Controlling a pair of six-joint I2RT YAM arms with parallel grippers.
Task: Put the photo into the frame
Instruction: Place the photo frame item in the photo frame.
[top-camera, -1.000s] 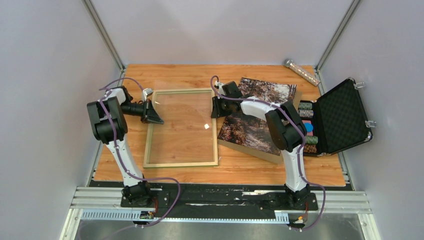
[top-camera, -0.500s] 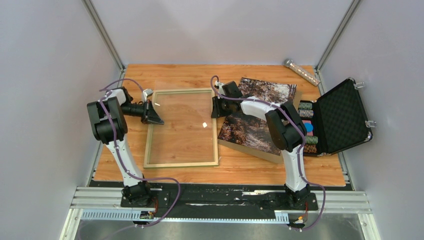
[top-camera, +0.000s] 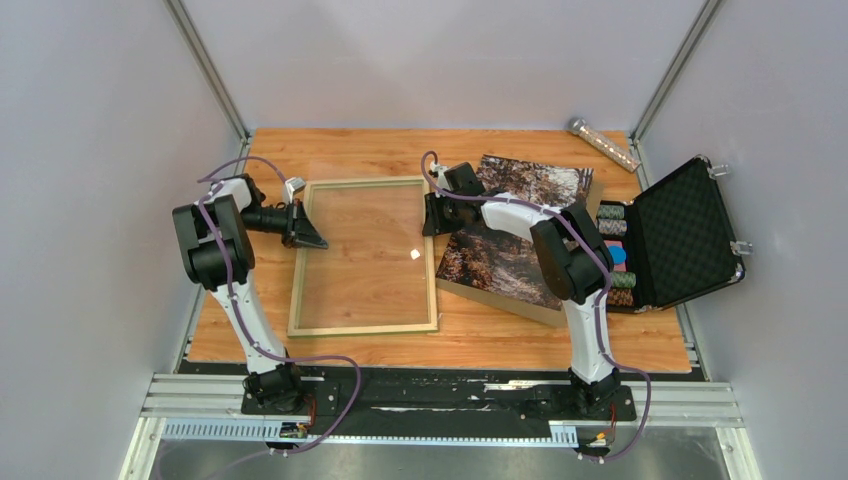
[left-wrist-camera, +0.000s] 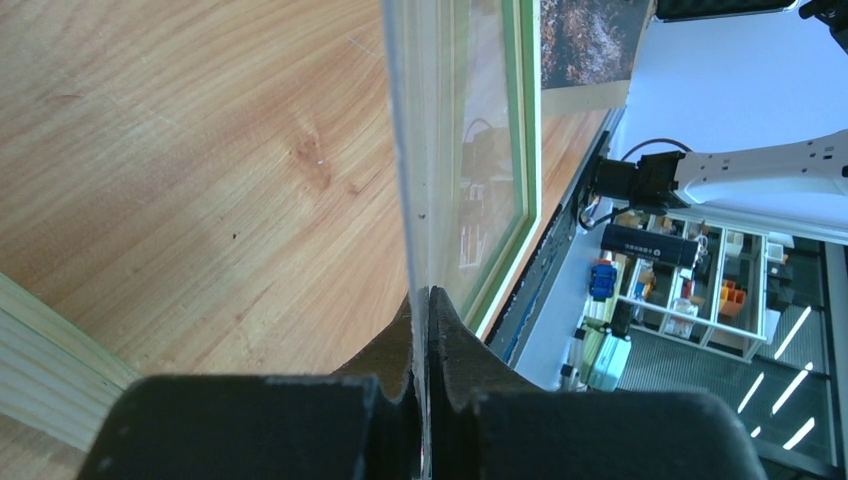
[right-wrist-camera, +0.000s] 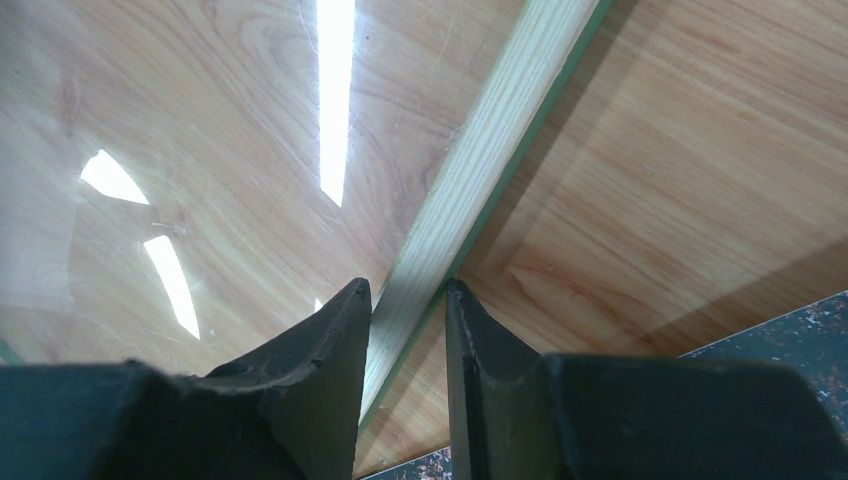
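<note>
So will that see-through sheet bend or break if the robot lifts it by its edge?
The clear pane looks very thin, pinched edge-on by the left gripper, so it probably weighs little and may flex. Its edge runs straight, hinting it's fairly stiff. It mirrors lights sharply, so it's likely smooth, slippery, maybe breakable.

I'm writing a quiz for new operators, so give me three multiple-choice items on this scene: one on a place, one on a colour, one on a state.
1. The photo lies: A on the brown board, right of the frame; B inside the frame; C against the wall.
2. The frame's upward face is: A black; B red; C pale wood.
3. The left jaws are: A wide open; B shut on a thin clear sheet; C holding the photo.
Answers: A, the top view shows it beside the frame; C, wood rails face up; B, the left wrist view shows the sheet pinched.
</note>
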